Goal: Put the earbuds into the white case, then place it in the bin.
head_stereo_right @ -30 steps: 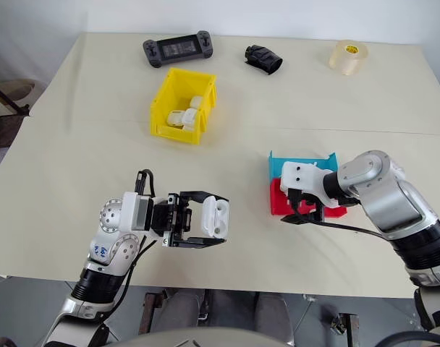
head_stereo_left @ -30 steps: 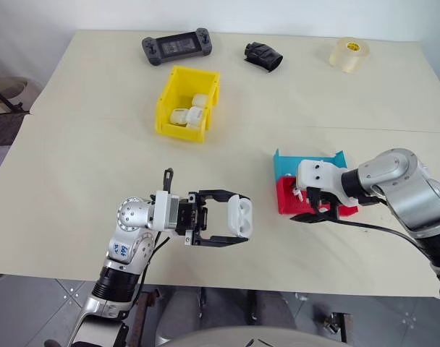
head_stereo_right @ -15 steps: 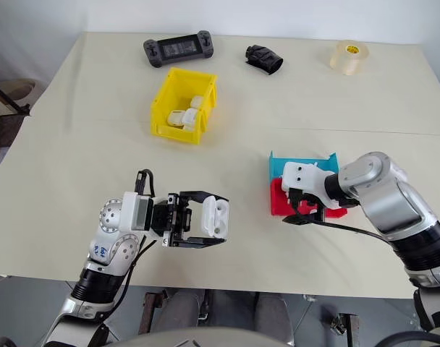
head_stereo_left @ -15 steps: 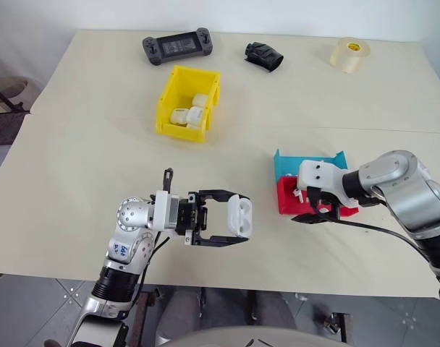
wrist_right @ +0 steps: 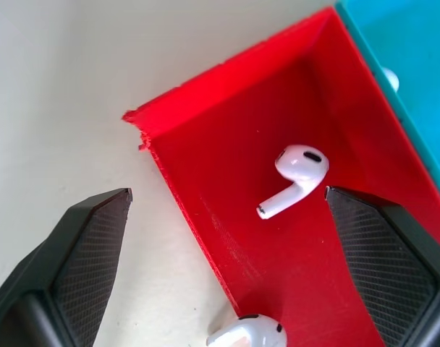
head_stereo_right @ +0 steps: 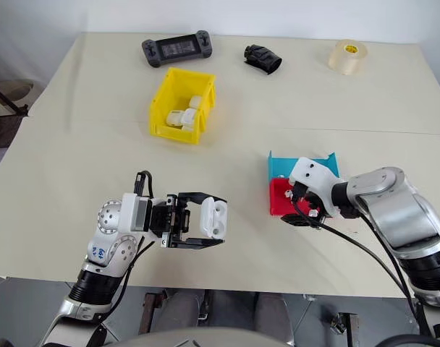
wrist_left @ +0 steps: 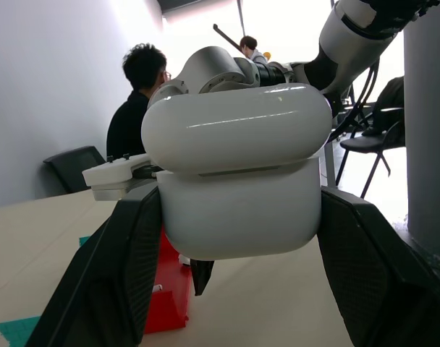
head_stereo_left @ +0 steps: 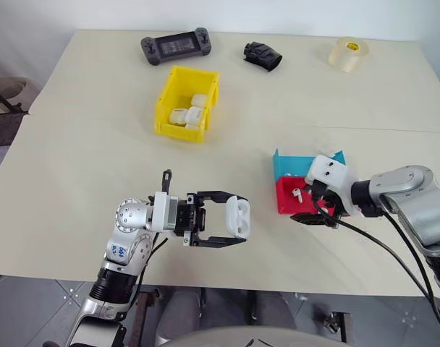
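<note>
Looking at your left gripper [head_stereo_left: 234, 218], it's clamped on the white case [head_stereo_left: 239, 216], lid open, held up off the table [head_stereo_left: 75, 166] near the front edge. Your right gripper [wrist_right: 227, 238] hangs over the red tray [wrist_right: 205, 181] with its fingers [wrist_right: 82, 253] spread wide, and 2 earbuds [wrist_right: 294, 178] lie on the red floor between them. A blue tray [head_stereo_left: 292, 163] sits right behind the red one. The bin [head_stereo_left: 171, 94] is well away, mid-table, with several white cases [head_stereo_left: 187, 114] inside.
</note>
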